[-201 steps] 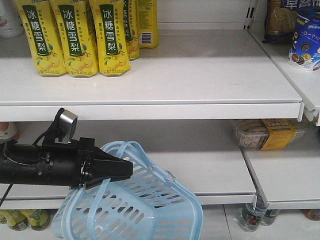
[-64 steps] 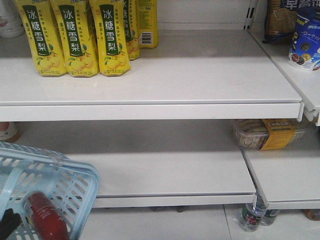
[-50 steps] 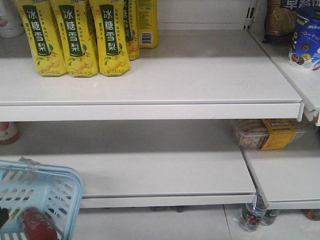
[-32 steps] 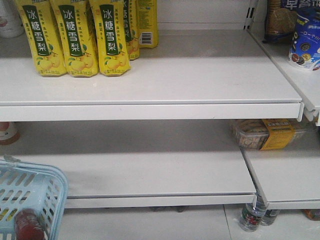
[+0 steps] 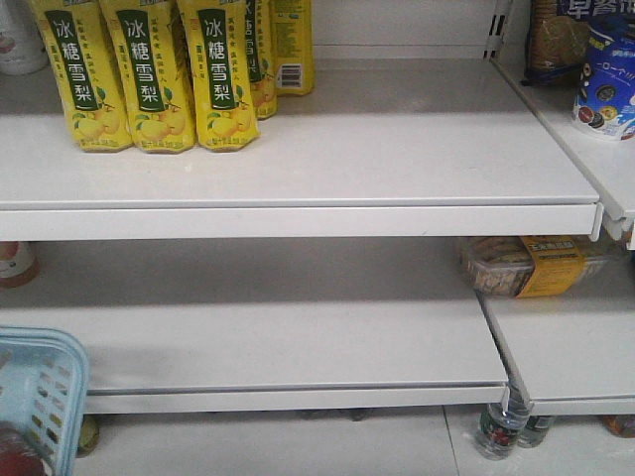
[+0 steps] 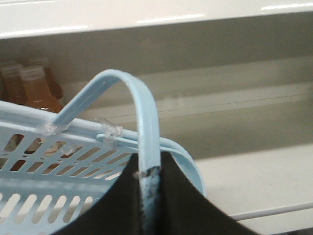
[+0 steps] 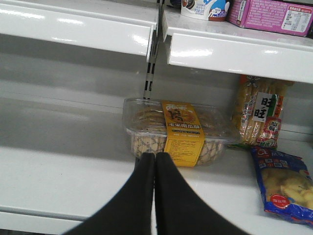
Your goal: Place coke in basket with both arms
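The pale blue basket (image 5: 40, 392) shows only as a corner at the lower left edge of the front view. A red patch of the coke (image 5: 12, 451) lies inside it, mostly cut off by the frame. In the left wrist view my left gripper (image 6: 149, 171) is shut on the basket's thin loop handle (image 6: 142, 110), with the slotted basket wall (image 6: 58, 152) hanging to its left. In its own wrist view my right gripper (image 7: 154, 157) is shut with nothing between its fingers, just in front of a shelf. Neither arm shows in the front view.
White shelves (image 5: 327, 149) fill the front view, with yellow drink cartons (image 5: 149, 74) on the upper one. A clear snack tray with a yellow label (image 7: 178, 129) sits just beyond the right gripper, snack bags (image 7: 281, 183) to its right. Brown bottles (image 6: 32, 90) stand behind the basket.
The basket with the coke has slid steadily left and down, almost out of the front view. The left arm, seen holding it mid-frame earlier, has gone from that view.
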Motion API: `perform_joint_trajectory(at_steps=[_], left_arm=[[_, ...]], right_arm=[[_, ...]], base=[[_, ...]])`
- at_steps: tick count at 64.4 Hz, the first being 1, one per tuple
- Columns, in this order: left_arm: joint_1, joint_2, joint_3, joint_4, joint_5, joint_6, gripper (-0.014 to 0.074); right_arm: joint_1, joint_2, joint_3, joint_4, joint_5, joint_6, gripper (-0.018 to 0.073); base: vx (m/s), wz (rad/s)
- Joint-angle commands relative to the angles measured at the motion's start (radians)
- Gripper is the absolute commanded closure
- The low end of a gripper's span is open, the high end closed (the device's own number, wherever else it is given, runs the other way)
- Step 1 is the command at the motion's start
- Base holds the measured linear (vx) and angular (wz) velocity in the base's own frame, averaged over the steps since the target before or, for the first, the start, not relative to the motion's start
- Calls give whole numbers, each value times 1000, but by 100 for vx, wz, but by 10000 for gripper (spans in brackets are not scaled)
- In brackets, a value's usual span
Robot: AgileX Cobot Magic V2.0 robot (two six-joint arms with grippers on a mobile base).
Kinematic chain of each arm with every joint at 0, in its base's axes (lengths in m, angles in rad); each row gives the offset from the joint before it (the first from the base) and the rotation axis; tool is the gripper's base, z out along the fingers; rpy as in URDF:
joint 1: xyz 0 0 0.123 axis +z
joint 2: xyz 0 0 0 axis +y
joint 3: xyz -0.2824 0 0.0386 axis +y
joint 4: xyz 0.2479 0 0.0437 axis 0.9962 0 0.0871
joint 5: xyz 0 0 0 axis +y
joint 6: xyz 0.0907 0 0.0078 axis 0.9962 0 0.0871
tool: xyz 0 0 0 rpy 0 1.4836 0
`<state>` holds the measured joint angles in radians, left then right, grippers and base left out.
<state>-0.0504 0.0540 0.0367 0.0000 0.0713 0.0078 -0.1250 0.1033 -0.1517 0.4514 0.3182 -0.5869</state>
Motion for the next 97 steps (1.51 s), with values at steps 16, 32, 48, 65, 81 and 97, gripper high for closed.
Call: perform_joint_trajectory(at_steps=[16, 32, 48, 65, 81, 97], left_arm=[[92, -84, 4, 32, -112, 6, 603], [92, -84, 4, 25, -112, -2, 603], [92, -84, 4, 24, -112, -22, 603], [92, -84, 4, 25, -112, -69, 603], [92, -81, 1, 25, -112, -70, 603], [92, -81, -4, 25, -111, -70, 603]], right_arm=[[-6, 15, -29, 9, -65, -4, 568], [-6, 15, -29, 9, -65, -4, 568], [-6, 15, -29, 9, -65, -4, 568], [-6, 15, -29, 9, -65, -4, 568], [-6, 15, -29, 9, -65, -4, 568], [-6, 15, -29, 9, -65, -4, 568]], base=[[0, 0], [0, 0], [0, 0], [0, 0], [0, 0], [0, 0]])
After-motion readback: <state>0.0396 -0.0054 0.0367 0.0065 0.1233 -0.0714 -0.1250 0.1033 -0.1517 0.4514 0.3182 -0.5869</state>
